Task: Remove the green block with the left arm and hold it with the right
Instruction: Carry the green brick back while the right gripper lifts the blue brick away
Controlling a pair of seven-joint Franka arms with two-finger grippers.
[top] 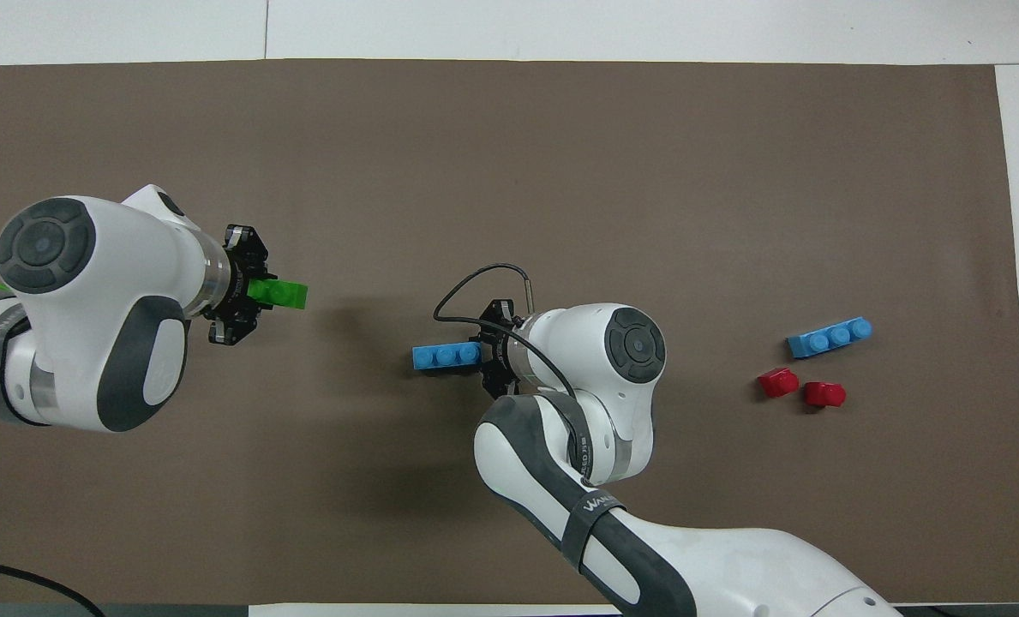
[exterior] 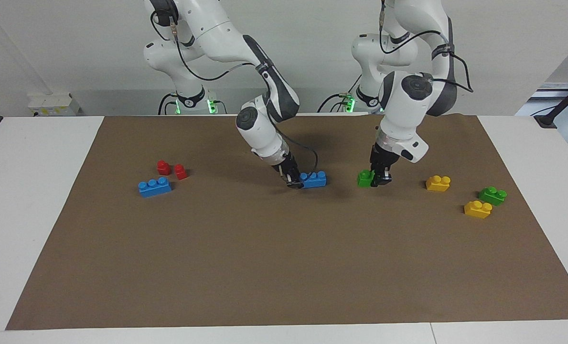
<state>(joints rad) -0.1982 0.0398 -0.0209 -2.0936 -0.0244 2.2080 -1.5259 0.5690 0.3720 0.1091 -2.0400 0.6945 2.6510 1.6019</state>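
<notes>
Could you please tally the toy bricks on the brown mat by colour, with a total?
Blue bricks: 2
Red bricks: 2
Green bricks: 2
Yellow bricks: 2
Total: 8

Both claws clamped, only the right one low.

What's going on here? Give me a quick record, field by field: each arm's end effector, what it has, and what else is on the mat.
left end effector: shut on the green block, raised over the brown mat
right end effector: shut on one end of a blue brick resting on the mat
blocks: green block and held blue brick apart
other bricks: second blue brick, two red, two yellow, darker green
</notes>
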